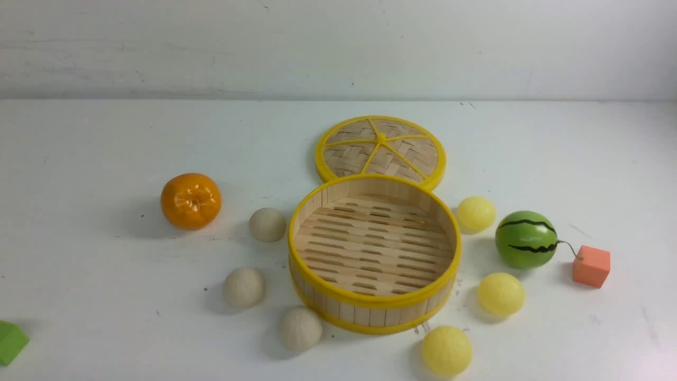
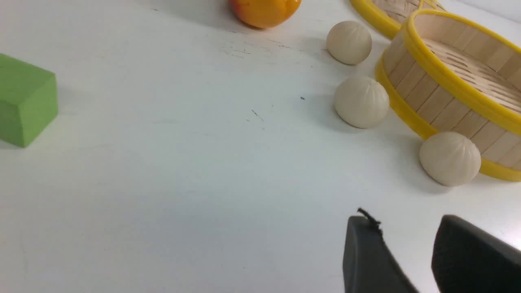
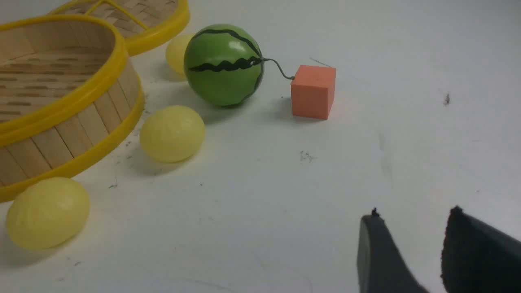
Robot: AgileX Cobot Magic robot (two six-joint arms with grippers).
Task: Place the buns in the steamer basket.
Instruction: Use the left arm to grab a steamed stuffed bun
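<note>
**Six buns on the table, both grippers empty**

The white table carried everything. Near its middle stood the steamer basket, upright, its slotted slat floor showing. The flat woven lid lay just behind it, its near edge hidden by the basket's far rim. To the basket's right sat the green striped watermelon ball, and well apart on the left sat the glossy orange.

All six buns lay on the table outside the basket. The three off-white buns curved along its left side, the nearest one just beside the wall. The three pale yellow buns curved along its right side.

A green block sat at the near left edge of the front view. A small orange-pink cube lay just right of the watermelon ball.

The left gripper hung over bare table near the off-white buns, its jaws spread with nothing between them. The right gripper hung over bare table on the yellow side, its jaws likewise spread and empty.
</note>
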